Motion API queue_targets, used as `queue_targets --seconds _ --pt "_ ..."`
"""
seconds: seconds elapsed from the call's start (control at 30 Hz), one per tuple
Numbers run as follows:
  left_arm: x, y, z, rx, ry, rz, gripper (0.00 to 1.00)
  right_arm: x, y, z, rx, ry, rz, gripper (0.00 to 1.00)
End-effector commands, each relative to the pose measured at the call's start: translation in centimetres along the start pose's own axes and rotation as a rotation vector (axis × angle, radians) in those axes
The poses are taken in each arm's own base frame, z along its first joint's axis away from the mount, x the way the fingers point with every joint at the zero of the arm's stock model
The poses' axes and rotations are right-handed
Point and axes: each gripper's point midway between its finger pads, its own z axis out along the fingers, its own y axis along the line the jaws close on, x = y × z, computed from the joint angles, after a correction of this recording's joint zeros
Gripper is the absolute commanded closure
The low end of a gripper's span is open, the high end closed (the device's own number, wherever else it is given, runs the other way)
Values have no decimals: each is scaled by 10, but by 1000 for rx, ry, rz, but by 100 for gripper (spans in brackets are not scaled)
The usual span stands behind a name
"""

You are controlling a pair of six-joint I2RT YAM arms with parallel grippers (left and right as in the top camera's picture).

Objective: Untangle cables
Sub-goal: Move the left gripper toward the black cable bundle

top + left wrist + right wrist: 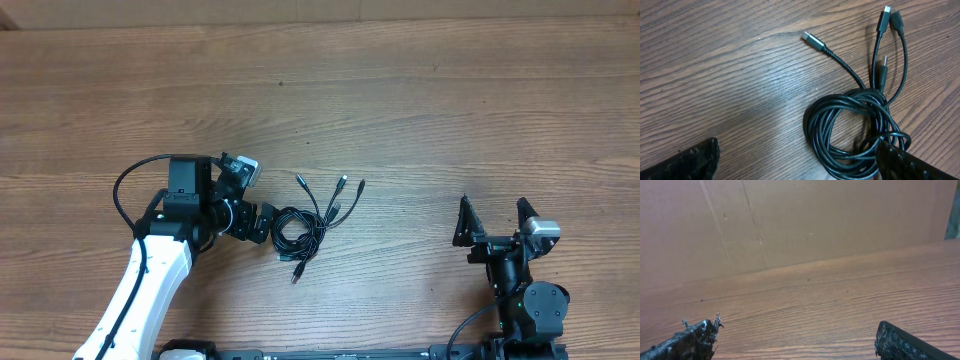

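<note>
Wooden table (400,90) fills the overhead view. The cables (298,228) lie near the centre as one coil, with plug ends fanning toward 1 o'clock. The left gripper (266,223) stands spread wide at the coil's 9 o'clock. The right gripper (492,218), also spread and empty, is well apart at 3 o'clock.

Only the left wrist view shows one finger (912,162) at the coil's 5 o'clock edge.

The right wrist view shows bare wood and a tan panel behind it.

I judge that nothing is in hand yet, and the next move is closing on one strand.
</note>
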Motion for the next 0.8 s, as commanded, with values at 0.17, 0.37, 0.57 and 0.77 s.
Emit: queue_targets --seconds 0.17,0.37,0.57,0.77 --pt "-9 -3 -3 9 -13 31 0 2 -1 0 7 -4 6 0" --pt "-9 -4 -3 18 -11 30 0 2 -1 0 7 -4 6 0" --pt "0 -8 -3 32 22 17 0 2 -1 0 7 -4 6 0" --pt "7 -15 -2 49 57 -6 5 2 -1 0 7 -4 6 0"
